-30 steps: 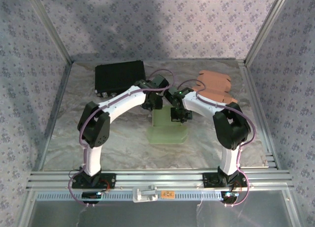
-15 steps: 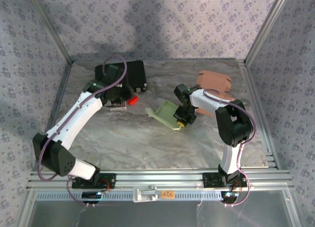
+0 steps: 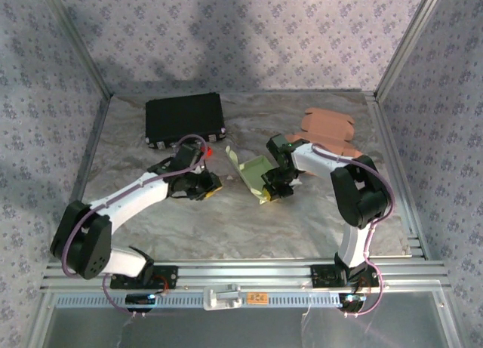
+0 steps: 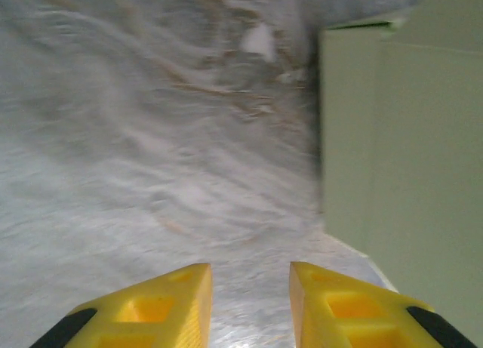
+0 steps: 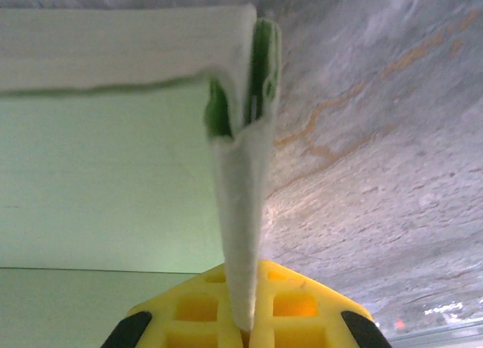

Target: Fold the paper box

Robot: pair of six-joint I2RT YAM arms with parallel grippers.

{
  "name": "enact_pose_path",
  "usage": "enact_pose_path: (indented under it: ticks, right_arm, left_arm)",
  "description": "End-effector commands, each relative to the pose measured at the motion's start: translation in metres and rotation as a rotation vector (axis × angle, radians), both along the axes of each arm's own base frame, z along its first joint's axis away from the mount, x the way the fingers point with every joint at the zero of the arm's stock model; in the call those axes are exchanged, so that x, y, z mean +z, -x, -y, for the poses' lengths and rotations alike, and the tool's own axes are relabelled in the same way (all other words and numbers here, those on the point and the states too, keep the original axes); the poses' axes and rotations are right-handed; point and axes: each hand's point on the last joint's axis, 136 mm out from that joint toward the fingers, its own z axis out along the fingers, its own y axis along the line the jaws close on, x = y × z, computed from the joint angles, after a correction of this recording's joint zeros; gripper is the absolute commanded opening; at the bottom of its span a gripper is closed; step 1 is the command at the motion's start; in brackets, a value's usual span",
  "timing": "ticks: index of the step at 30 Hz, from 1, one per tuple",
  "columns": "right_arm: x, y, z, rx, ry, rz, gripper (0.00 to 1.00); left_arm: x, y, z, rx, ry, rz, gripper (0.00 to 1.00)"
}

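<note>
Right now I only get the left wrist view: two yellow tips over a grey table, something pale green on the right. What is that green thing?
Observer: A paper box, only partly folded; from above, one flap sticks out at its far-left corner.
Visitor: Is anything holding it?
Observer: Yes, the right gripper is shut on one thin wall of it.
Visitor: Anything else around?
Observer: A black case at the far left and a flat brown cardboard at the far right.

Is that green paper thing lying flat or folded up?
Partly folded: the green box has walls standing up, and the right fingers pinch one doubled-over wall.
</note>
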Motion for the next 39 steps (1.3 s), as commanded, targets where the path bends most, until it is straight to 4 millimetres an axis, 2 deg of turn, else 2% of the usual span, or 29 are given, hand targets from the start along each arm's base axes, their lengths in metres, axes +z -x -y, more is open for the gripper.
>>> enact_pose_path:
  ticks: [1, 3, 7, 9, 11, 15, 17, 20, 22, 26, 32, 39]
  right_arm:
    - [0.003, 0.015, -0.005, -0.021, -0.025, -0.057, 0.15]
    - [0.010, 0.015, -0.003, -0.015, -0.023, -0.038, 0.31]
    - [0.028, 0.012, 0.002, 0.028, -0.036, 0.026, 0.46]
    - [0.048, 0.002, 0.001, 0.077, -0.047, 0.099, 0.50]
    - [0.072, -0.010, 0.009, 0.168, -0.014, 0.213, 0.52]
    - [0.129, -0.037, 0.020, 0.453, 0.097, 0.531, 0.54]
    - [0.162, -0.048, 0.005, 0.658, 0.098, 0.748, 0.53]
    - [0.193, -0.039, -0.026, 0.965, 0.041, 0.945, 0.52]
    - [0.195, -0.030, -0.040, 1.107, 0.002, 0.957, 0.52]
    - [0.182, -0.022, -0.055, 1.279, -0.004, 0.869, 0.49]
    - [0.176, -0.032, -0.073, 1.325, 0.021, 0.859, 0.48]
    - [0.155, -0.037, -0.078, 1.332, 0.045, 0.785, 0.39]
  left_arm:
    - [0.024, -0.026, 0.032, -0.014, 0.111, 0.075, 0.33]
    - [0.024, -0.032, 0.036, -0.017, 0.104, 0.080, 0.33]
    - [0.027, -0.042, 0.041, -0.019, 0.100, 0.096, 0.34]
    - [0.028, -0.044, 0.043, -0.024, 0.098, 0.096, 0.34]
    - [0.028, -0.045, 0.044, -0.025, 0.091, 0.097, 0.34]
    - [0.029, -0.047, 0.045, -0.028, 0.092, 0.100, 0.34]
    - [0.030, -0.048, 0.046, -0.030, 0.090, 0.101, 0.34]
    - [0.029, -0.047, 0.045, -0.033, 0.083, 0.099, 0.34]
    - [0.028, -0.047, 0.045, -0.033, 0.079, 0.097, 0.34]
    - [0.028, -0.047, 0.045, -0.038, 0.074, 0.096, 0.34]
    - [0.028, -0.048, 0.046, -0.041, 0.072, 0.095, 0.34]
    - [0.028, -0.049, 0.047, -0.043, 0.071, 0.097, 0.34]
